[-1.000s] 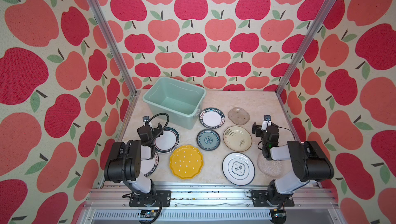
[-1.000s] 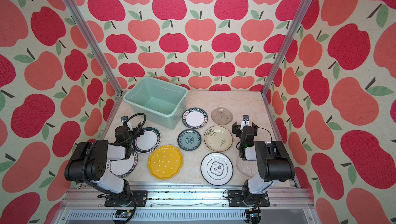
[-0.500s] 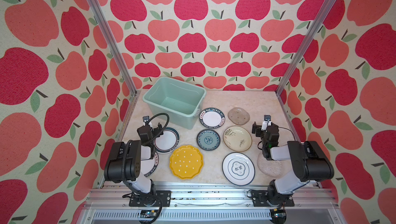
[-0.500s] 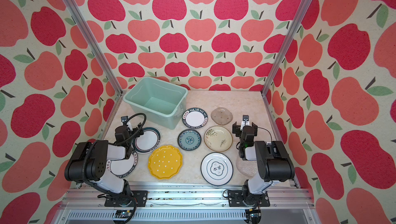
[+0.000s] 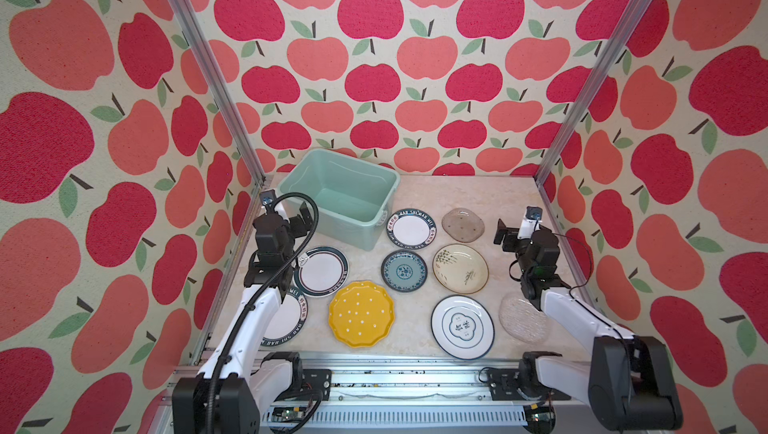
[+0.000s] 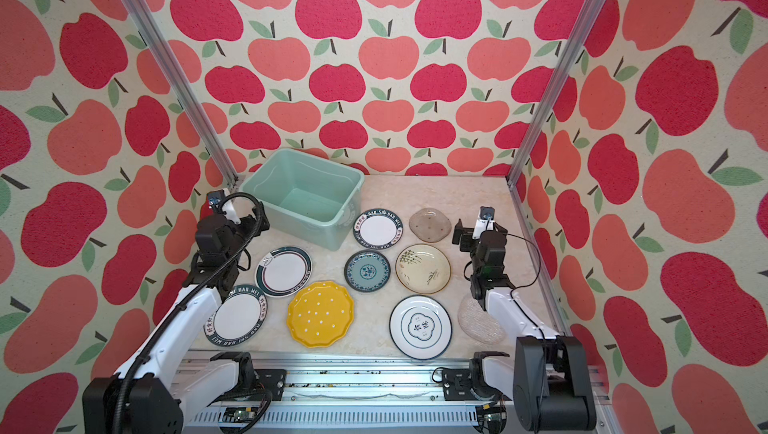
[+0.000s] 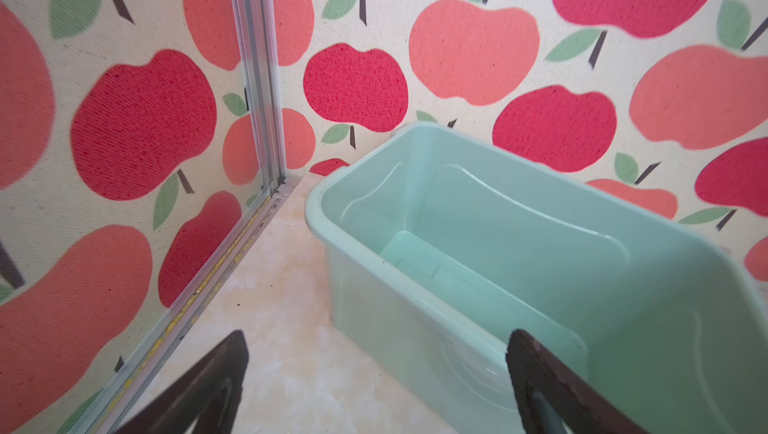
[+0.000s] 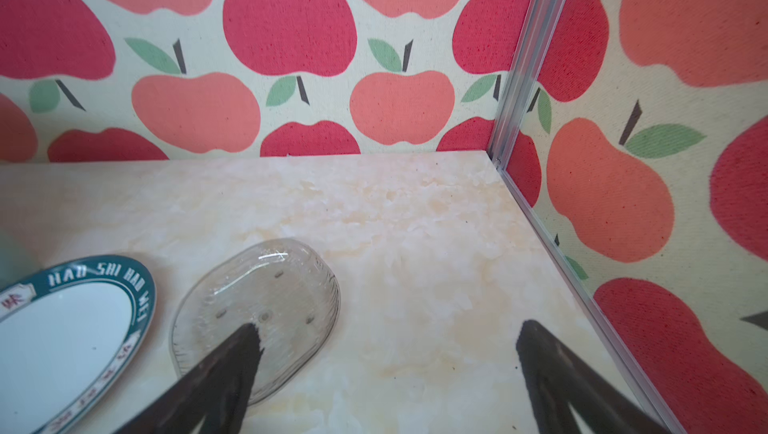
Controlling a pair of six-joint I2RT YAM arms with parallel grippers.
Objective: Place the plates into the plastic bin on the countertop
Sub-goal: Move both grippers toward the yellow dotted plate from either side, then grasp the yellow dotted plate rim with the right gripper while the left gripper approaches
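My left gripper (image 7: 376, 336) has its dark jaws spread as wide as they go, with nothing between them. In both top views it hangs at centre left, just beside the left end of the pale mint-green rectangular plastic bin (image 5: 349, 230). That bin sits at the upper left of the beige marble-patterned countertop (image 5: 469, 191).

My right gripper (image 8: 388, 328) is equally wide and holds nothing, at centre right near the smoky clear glass plate (image 5: 462, 224). A white round plate with a dark lettered rim (image 5: 411, 230) lies just beside the bin's near corner. The yellow scalloped dotted plate (image 5: 360, 313) lies lower centre. Every plate I can see lies flat on the counter, outside the bin.
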